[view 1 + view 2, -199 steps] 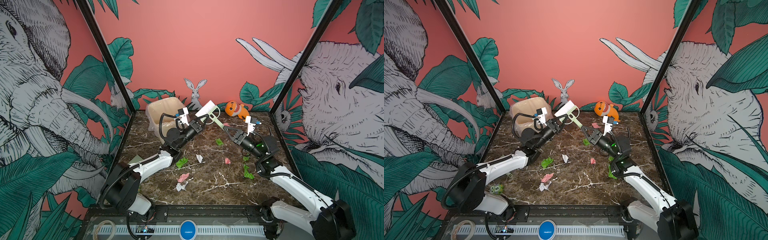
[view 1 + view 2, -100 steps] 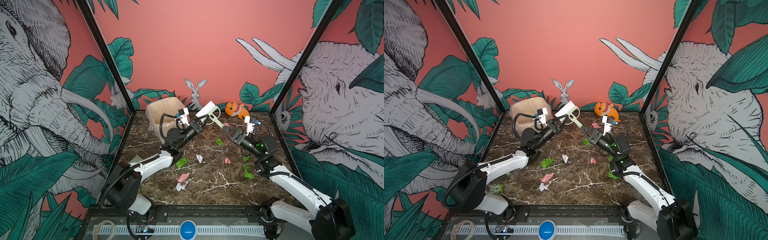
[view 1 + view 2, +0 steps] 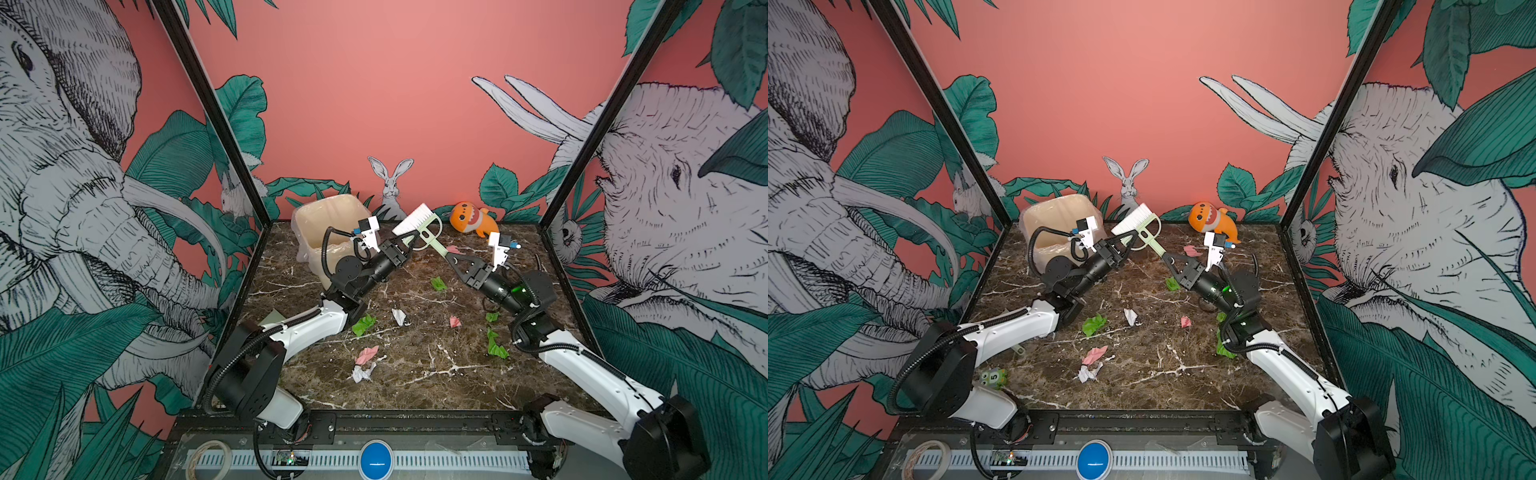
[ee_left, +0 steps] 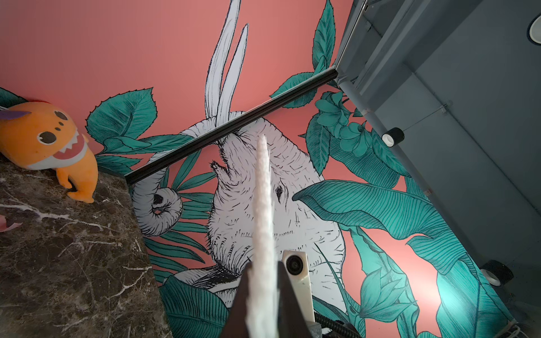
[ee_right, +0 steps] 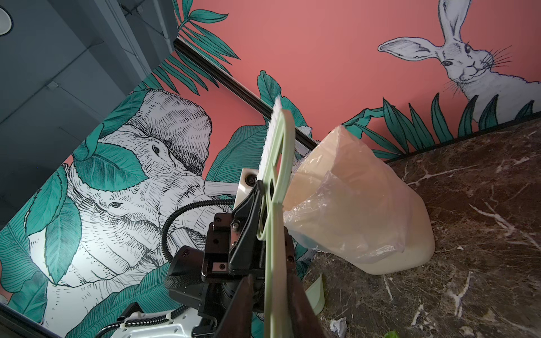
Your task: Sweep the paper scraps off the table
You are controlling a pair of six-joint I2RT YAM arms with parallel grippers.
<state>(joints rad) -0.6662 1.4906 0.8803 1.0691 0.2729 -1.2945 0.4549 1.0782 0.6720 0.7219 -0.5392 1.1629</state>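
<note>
paper scraps [image 3: 364, 324]: bright green, pink and white crumpled bits, all lying on the table; mostly across the middle, with two green ones right of centre beside the right arm, a pink and a white one together nearer the front, and one pink bit far back towards the toy.
table [image 3: 436, 386]: dark brown marble top with white veins, edged by a black frame.
brush [image 3: 417, 217]: pale green with white bristles, lifted clear of the table over the far middle; bristle end up and to the far left, handle slanting down to the right, spanning the gap between the two arms.
left gripper [image 3: 411, 240]: clamped tight on the brush head; in the left wrist view, white bristles pinched between the dark jaws.
right gripper [image 3: 449, 255]: at the handle's end, jaws narrow and set on either side of the handle; cannot tell whether pressing on it or just short of it.
bin [image 3: 328, 224]: cream, with a clear plastic liner, far left corner, just behind the left arm's wrist.
dustpan [image 5: 315, 295]: pale green, only an edge seen, on the table at the left by the left arm.
shark toy [image 3: 473, 218]: orange plush, far right against the back wall.
</note>
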